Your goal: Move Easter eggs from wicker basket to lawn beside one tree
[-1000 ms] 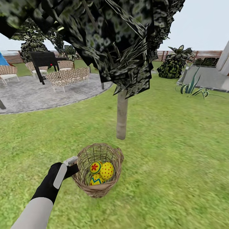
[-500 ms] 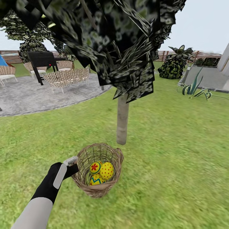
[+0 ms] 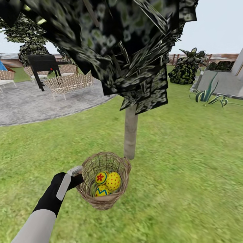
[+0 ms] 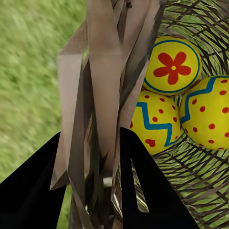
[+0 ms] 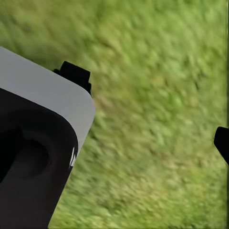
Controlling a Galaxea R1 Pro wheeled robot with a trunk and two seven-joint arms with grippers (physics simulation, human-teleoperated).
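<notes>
Your left claw (image 4: 90, 186) pinched the braided rim of the basket (image 3: 118, 182), which hung just in front of the tree (image 3: 130, 135) with all three eggs (image 3: 107, 184) inside, just beyond the fingertips (image 4: 129, 143). The basket looked light and stiff; the eggs, smooth and round, would likely roll, so take each across its middle. Your right claw's (image 5: 150, 107) jaws stood spread over the lawn (image 5: 157, 157).

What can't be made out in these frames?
- Left gripper: in the wrist view the basket rim hides the gap between its fingers.
- Eggs: in the head view the basket wall hides their lower parts.
- Right gripper: the wrist view's edge cuts off one fingertip.
- Tree: its canopy hides the upper trunk.
</notes>
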